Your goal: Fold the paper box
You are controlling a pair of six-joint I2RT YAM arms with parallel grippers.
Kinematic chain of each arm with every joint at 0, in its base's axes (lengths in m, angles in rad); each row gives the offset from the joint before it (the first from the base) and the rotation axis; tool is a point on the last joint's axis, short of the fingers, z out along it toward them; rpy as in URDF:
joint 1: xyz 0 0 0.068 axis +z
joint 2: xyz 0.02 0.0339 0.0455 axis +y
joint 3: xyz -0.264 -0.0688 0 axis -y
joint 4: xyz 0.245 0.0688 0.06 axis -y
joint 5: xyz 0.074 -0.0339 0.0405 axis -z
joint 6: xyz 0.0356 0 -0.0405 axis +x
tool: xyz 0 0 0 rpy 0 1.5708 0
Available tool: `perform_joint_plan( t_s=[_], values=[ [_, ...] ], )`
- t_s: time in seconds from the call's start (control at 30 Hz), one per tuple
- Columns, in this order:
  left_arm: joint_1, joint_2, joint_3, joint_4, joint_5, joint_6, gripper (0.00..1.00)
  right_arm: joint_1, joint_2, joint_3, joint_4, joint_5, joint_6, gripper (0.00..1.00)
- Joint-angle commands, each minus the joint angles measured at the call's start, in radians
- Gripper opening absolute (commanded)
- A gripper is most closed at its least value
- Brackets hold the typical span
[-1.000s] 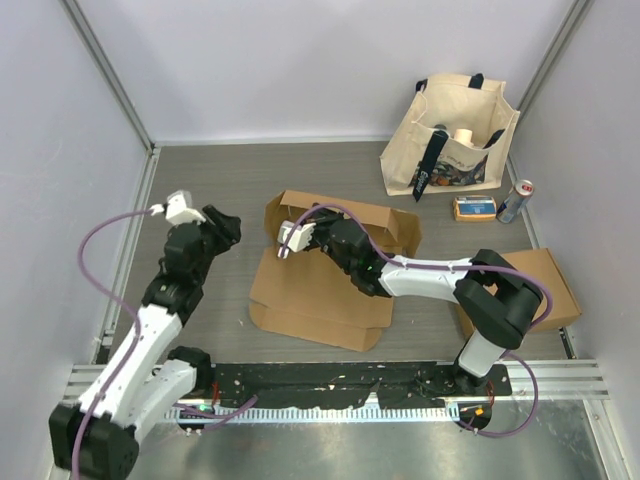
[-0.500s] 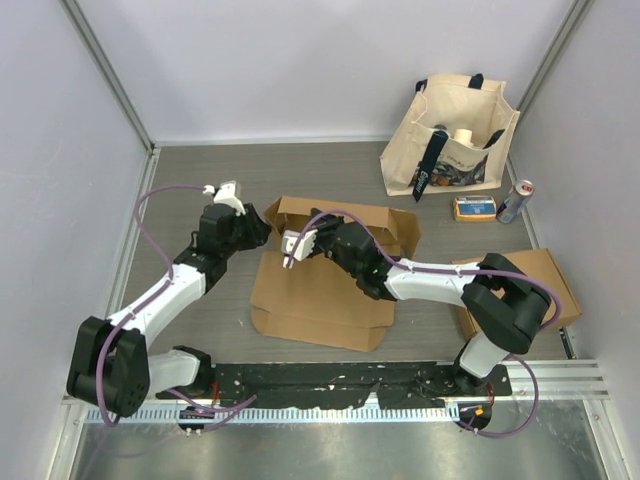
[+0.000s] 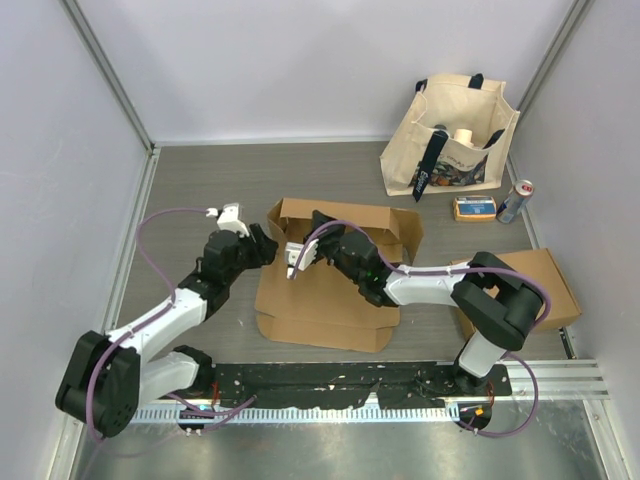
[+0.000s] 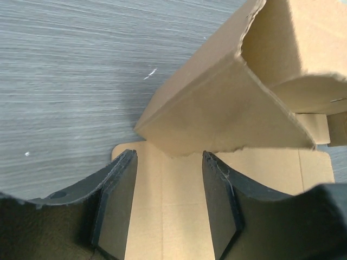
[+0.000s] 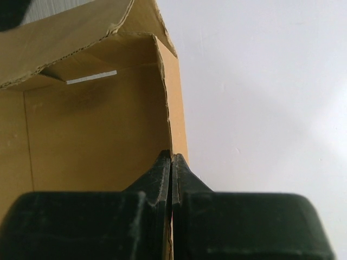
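Mid-tabletop (image 3: 200,180), just ahead of both arms: a brown box (image 3: 330,300), half raised. Flat front panel toward the arm bases, rear wall upright, left end wall tilted up with a torn edge.

At the left end of the box: the left pincer (image 4: 169,157), open. Both black fingers (image 4: 116,206) apart over the flat panel, with the bent corner of the end wall just ahead of the tips. Nothing clamped between them; cannot tell whether either tip touches the card.

Inside the box, reaching in from the right: the right pincer (image 5: 171,160), closed tight on the box. Seen from its wrist, jaws pressed together with the thin upright edge of a wall running down into the seam. Brown inner face of that wall to the left of the seam, pale background to the right.

Far right corner of the tabletop: a cream bag (image 3: 452,140), standing open, with items inside. Just in front of it, side by side: a small orange pack (image 3: 474,207) and a can (image 3: 516,201), upright. Nearer the arms, by the right edge: a small closed cardboard (image 3: 545,280) box, partly hidden by the right arm, well apart from the half-raised one.
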Motion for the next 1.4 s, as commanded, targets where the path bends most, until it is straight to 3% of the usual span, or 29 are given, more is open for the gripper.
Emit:
perform_joint_plan(
  t_s=[0.0,0.1,0.2,0.4,0.43,0.6,0.63,0.77,0.87,0.9,0.93,1.0,1.07,1.17,1.2,1.27,1.3,1.37],
  values=[
    [-0.004,-0.101,-0.101,0.244,-0.158,0.014,0.58,-0.003,0.022,0.014,-0.159,-0.092,0.089,0.01],
    [-0.004,-0.072,-0.103,0.313,-0.192,0.08,0.63,-0.011,0.025,0.034,-0.167,-0.126,0.104,0.01],
    [-0.004,0.003,-0.08,0.415,-0.092,0.159,0.63,-0.014,0.022,0.051,-0.2,-0.155,0.101,0.01],
    [-0.006,0.141,-0.08,0.562,-0.026,0.251,0.55,-0.015,0.016,0.076,-0.249,-0.177,0.104,0.01],
    [-0.01,0.161,-0.074,0.579,-0.034,0.264,0.48,-0.015,0.011,0.076,-0.249,-0.175,0.107,0.01],
    [-0.13,0.246,-0.017,0.636,-0.277,0.378,0.22,-0.015,0.016,0.094,-0.248,-0.21,0.13,0.01],
    [-0.151,0.263,-0.005,0.64,-0.378,0.402,0.2,-0.017,0.014,0.097,-0.245,-0.215,0.144,0.01],
    [-0.24,0.321,0.046,0.676,-0.55,0.464,0.14,-0.017,0.014,0.118,-0.252,-0.224,0.164,0.01],
    [-0.242,0.341,0.054,0.68,-0.535,0.462,0.23,-0.02,0.011,0.134,-0.275,-0.23,0.162,0.01],
    [-0.242,0.346,0.054,0.682,-0.541,0.459,0.41,-0.021,0.008,0.137,-0.282,-0.233,0.165,0.01],
    [-0.242,0.35,0.051,0.689,-0.548,0.458,0.5,-0.023,0.002,0.137,-0.286,-0.238,0.172,0.01],
    [-0.241,0.358,0.052,0.697,-0.549,0.467,0.54,-0.031,-0.004,0.135,-0.292,-0.252,0.192,0.01],
    [-0.241,0.382,0.063,0.722,-0.551,0.481,0.48,-0.032,-0.004,0.132,-0.292,-0.258,0.201,0.01],
    [-0.241,0.431,0.11,0.706,-0.563,0.492,0.3,-0.034,-0.006,0.132,-0.288,-0.264,0.213,0.01],
    [-0.241,0.439,0.124,0.688,-0.608,0.487,0.19,-0.035,-0.007,0.131,-0.282,-0.264,0.222,0.01],
    [-0.242,0.467,0.184,0.566,-0.704,0.453,0.07,-0.032,-0.013,0.131,-0.274,-0.266,0.236,0.01],
    [-0.242,0.476,0.212,0.506,-0.833,0.393,0.0,-0.034,-0.016,0.129,-0.262,-0.273,0.262,0.01],
    [-0.247,0.502,0.272,0.375,-0.915,0.338,0.0,-0.034,-0.022,0.126,-0.245,-0.29,0.291,0.01]
  ],
)
